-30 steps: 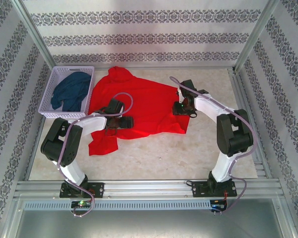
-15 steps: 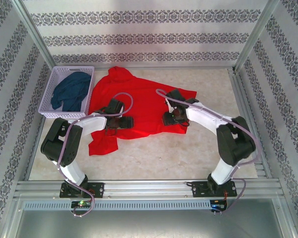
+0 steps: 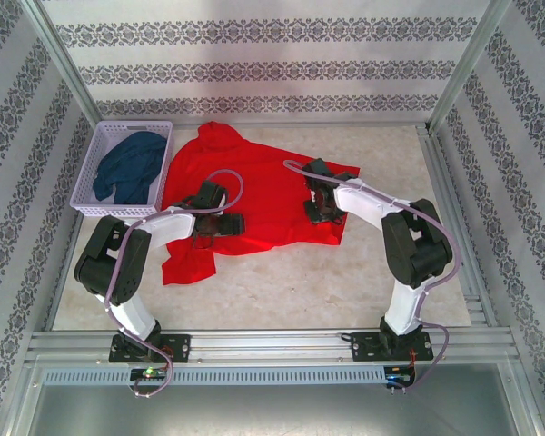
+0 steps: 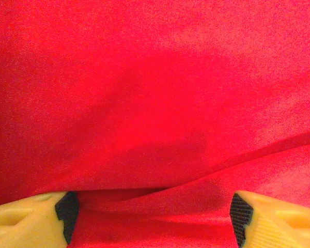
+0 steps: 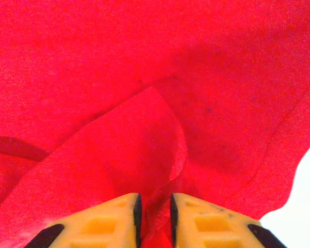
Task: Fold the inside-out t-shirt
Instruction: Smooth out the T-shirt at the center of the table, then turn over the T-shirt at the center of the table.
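Left jaws: wide apart, one at each bottom corner of the wrist view, red cloth lying flat between them, nothing pinched.
Right jaws: almost together, closing around a raised fold of red cloth.
Left gripper (image 3: pixel 220 224): down on the near-left part of the t-shirt (image 3: pixel 254 182), pointing right across the cloth.
Right gripper (image 3: pixel 322 207): on the shirt's right side, near its right edge, arm bent in from the right.
T-shirt place: spread on the table (image 3: pixel 282 282) in the middle-far area between both arms, plain red side up.
T-shirt shape: rumpled, narrow lump toward the far wall, loose flap hanging toward the near-left, right corner reaching toward the far-right.
Left wrist detail: shallow crease running across the cloth (image 4: pixel 155 103) just ahead of the gripper (image 4: pixel 152 219).
Right wrist detail: fold between the closing fingers, hem edge of the cloth (image 5: pixel 119 77) at right, pale table at the bottom-right corner.
Basket (image 3: pixel 134 124): lavender, far-left of the table, just beside the shirt's left edge.
Navy garment (image 3: pixel 127 168): bunched inside the basket.
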Action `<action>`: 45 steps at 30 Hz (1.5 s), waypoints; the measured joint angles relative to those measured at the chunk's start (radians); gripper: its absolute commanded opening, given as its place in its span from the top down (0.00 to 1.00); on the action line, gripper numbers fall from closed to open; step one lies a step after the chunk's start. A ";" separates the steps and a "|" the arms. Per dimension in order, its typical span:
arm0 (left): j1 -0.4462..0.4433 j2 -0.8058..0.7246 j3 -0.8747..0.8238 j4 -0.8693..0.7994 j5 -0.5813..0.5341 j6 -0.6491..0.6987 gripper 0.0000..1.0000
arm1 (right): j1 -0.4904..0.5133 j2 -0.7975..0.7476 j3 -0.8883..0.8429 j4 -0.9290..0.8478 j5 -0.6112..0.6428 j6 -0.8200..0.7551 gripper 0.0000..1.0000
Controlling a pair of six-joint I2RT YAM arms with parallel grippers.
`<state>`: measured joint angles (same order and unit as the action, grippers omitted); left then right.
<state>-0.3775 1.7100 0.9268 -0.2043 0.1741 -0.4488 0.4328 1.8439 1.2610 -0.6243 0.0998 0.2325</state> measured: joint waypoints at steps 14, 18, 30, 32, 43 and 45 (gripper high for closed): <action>0.000 -0.162 0.000 -0.080 0.008 -0.006 0.16 | -0.184 -0.197 -0.189 0.118 -0.132 0.034 1.00; 0.000 -0.376 -0.005 -0.151 -0.024 -0.016 0.16 | -0.316 -0.348 -0.272 0.164 -0.188 0.067 1.00; 0.000 -0.715 -0.320 -0.542 -0.183 -0.252 0.20 | -0.379 -0.373 -0.283 0.263 -0.274 0.087 1.00; 0.000 -0.721 -0.351 -0.562 -0.187 -0.291 0.23 | -0.379 -0.370 -0.283 0.272 -0.288 0.087 1.00; 0.085 -0.626 -0.434 -0.495 -0.183 -0.343 0.49 | -0.379 -0.362 -0.283 0.290 -0.333 0.087 1.00; 0.085 -0.584 -0.434 -0.460 -0.159 -0.334 0.49 | -0.379 -0.358 -0.283 0.290 -0.335 0.087 1.00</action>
<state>-0.2920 1.1259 0.4931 -0.6640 0.0151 -0.7826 0.0540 1.4860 0.9779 -0.3347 -0.2352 0.3191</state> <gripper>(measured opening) 0.507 0.065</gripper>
